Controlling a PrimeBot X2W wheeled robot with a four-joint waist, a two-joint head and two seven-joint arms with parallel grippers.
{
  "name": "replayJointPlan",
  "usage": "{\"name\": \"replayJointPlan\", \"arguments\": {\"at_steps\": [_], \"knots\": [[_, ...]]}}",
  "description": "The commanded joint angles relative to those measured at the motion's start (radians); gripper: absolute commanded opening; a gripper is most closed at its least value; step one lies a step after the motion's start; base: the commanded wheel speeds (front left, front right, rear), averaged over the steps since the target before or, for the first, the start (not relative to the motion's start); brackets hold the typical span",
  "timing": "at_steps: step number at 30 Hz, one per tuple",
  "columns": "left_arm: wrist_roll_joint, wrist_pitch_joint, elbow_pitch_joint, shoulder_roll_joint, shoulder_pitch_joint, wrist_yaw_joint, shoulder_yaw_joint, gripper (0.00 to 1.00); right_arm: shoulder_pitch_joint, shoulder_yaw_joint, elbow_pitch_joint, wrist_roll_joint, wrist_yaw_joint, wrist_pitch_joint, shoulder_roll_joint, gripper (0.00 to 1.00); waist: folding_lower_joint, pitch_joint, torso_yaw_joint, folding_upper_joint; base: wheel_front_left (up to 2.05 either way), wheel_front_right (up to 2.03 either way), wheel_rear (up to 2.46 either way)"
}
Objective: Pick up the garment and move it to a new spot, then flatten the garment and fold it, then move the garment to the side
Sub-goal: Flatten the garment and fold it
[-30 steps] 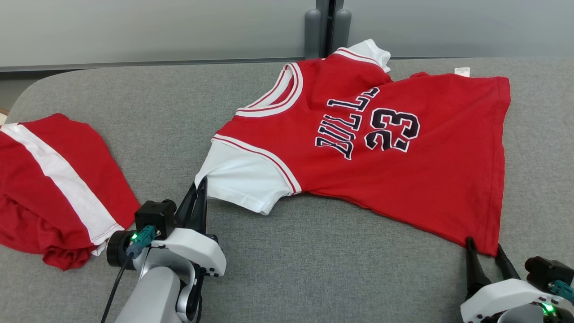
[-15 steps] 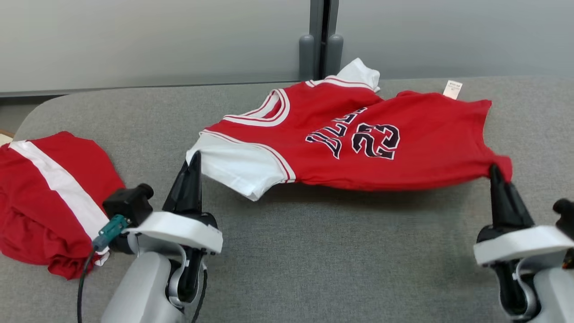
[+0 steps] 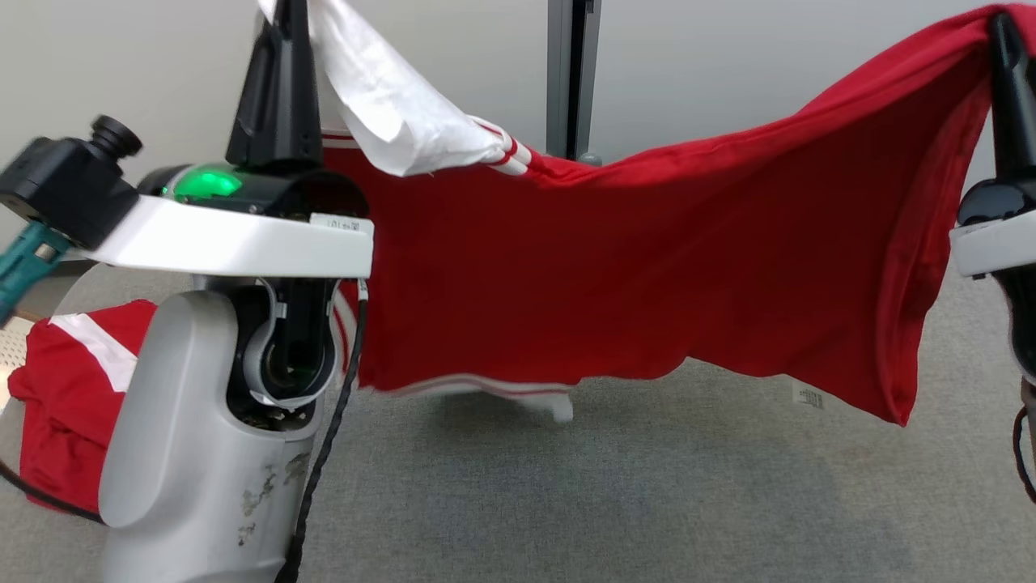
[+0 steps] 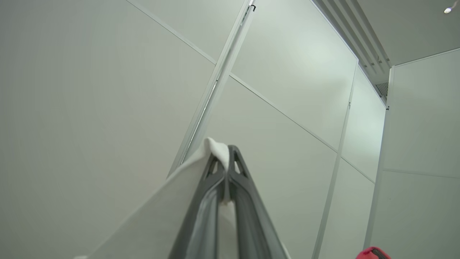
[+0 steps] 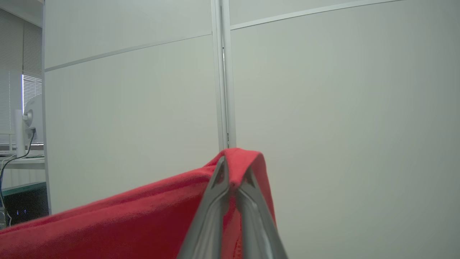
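Hanging jersey (image 3: 647, 267) curtains the middle, bare grey tabletop (image 3: 647, 502) beneath, red bundle (image 3: 57, 421) at left edge.

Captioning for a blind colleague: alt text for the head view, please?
A red jersey hangs in the air between two grippers: the left gripper pinches its white sleeve, the right gripper a red corner. A second garment lies on the grey table.

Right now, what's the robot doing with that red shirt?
Both grippers hold the red jersey with white sleeves in the air, stretched between them over the grey fabric table. The left gripper is shut on a white sleeve, the right gripper on a red hem corner. A second red garment with a white stripe lies at the robot's left.
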Motion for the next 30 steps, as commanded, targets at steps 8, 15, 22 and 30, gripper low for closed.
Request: {"name": "replayJointPlan", "arguments": {"at_steps": [8,15,22,30], "knots": [[-0.047,0.088,-0.162,0.014,-0.082,0.128,0.035,0.0,-0.063,-0.046,-0.098,-0.007,0.0,0.154,0.024,0.0,0.0,-0.009,-0.024,0.0,0.0,0.0,0.0],[-0.058,0.152,-0.089,0.028,-0.189,0.179,0.06,0.0,-0.171,-0.035,-0.06,-0.019,0.0,0.232,0.022,0.0,0.0,0.121,-0.035,0.0,0.0,0.0,0.0],[-0.015,0.155,0.121,0.078,-0.48,0.154,0.076,0.0,-0.48,0.08,0.121,-0.094,0.0,0.175,-0.014,0.0,0.0,0.356,-0.05,0.0,0.0,0.0,0.0],[-0.005,0.022,0.402,0.062,-0.848,0.114,0.122,0.0,-0.885,0.121,0.403,-0.163,0.0,-0.017,-0.036,0.0,0.0,0.56,-0.006,0.0,0.0,0.0,0.0]]}}
